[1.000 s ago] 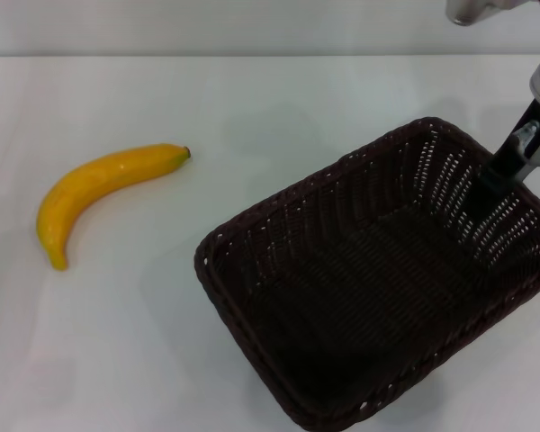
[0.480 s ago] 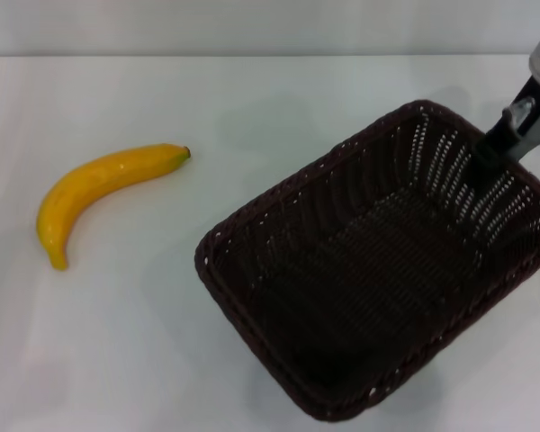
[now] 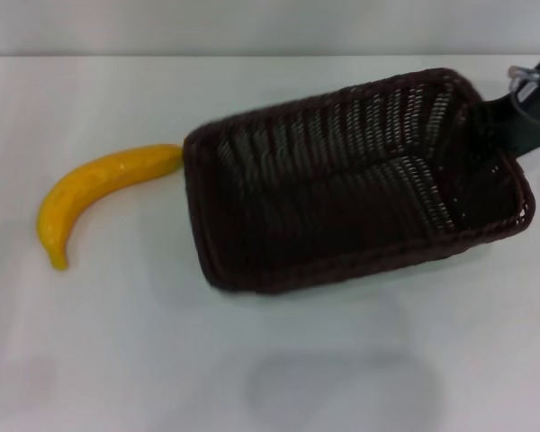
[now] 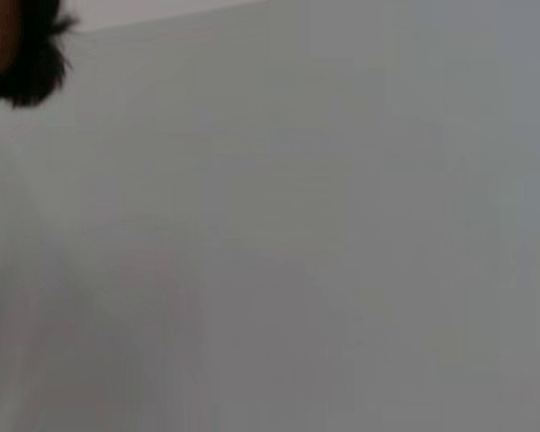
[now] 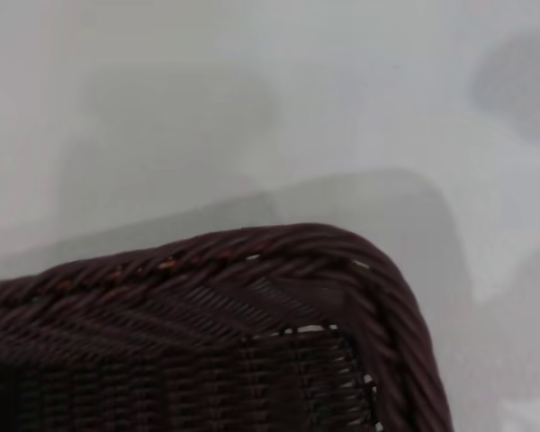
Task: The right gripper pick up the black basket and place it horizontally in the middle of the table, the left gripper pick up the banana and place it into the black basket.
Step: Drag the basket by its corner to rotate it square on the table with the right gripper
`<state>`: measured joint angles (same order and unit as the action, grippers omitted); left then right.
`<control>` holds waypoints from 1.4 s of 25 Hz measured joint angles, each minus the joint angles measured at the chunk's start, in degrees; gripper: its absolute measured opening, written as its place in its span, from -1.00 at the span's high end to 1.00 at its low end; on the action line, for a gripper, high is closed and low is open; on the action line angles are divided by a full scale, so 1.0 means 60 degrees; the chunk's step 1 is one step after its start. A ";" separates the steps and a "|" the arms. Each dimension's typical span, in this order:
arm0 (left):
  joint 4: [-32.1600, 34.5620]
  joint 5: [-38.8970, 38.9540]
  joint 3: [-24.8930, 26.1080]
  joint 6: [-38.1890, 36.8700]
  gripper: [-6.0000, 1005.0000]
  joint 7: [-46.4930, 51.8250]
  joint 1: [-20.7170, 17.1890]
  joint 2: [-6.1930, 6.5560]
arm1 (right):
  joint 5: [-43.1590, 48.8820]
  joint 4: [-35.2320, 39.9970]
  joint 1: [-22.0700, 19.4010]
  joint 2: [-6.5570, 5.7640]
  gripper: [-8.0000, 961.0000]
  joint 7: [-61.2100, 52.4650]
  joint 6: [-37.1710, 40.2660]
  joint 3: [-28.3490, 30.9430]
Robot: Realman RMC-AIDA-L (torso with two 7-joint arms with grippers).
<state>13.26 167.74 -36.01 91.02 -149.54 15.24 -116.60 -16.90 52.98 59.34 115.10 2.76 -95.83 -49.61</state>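
Note:
The black basket (image 3: 342, 184) hangs tilted above the table (image 3: 117, 360), its long side running almost left to right, with a faint shadow on the tabletop below it. My right gripper (image 3: 515, 117) is shut on the rim at the basket's right end. The right wrist view shows a braided corner of the basket (image 5: 279, 256) over the white table. The banana (image 3: 90, 193) lies on the table at the left. The basket's left corner covers its stem tip in the head view. The left gripper is out of view.
The white tabletop stretches in front of and behind the basket. A dark blurred shape (image 4: 18, 45) sits in one corner of the left wrist view over the white table; I cannot tell what it is.
The right gripper has lifted the basket and swung it left and away from me, turning it from diagonal to nearly horizontal. Its left corner now overlaps the banana's stem end. The banana has not moved.

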 joint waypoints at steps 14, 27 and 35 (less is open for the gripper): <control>0.0091 -0.0025 0.0803 -0.0731 -0.78 -0.0118 0.0216 0.0206 | -0.0717 0.0802 -0.0754 0.0125 0.72 -0.1243 -0.0054 -0.2023; 0.0091 -0.0035 0.0781 -0.0981 -0.78 -0.0059 0.0229 0.0192 | -0.1584 0.1689 -0.1074 -0.0055 0.71 -0.1319 -0.0354 -0.2394; 0.0091 -0.0075 0.0735 -0.0989 -0.78 -0.0039 0.0229 0.0104 | -0.1389 0.1932 -0.1012 -0.0142 0.32 -0.1438 -0.0859 -0.2473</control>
<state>13.80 167.29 -31.60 85.08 -149.77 16.61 -115.97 -25.23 64.58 53.26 114.25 -5.87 -100.98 -64.44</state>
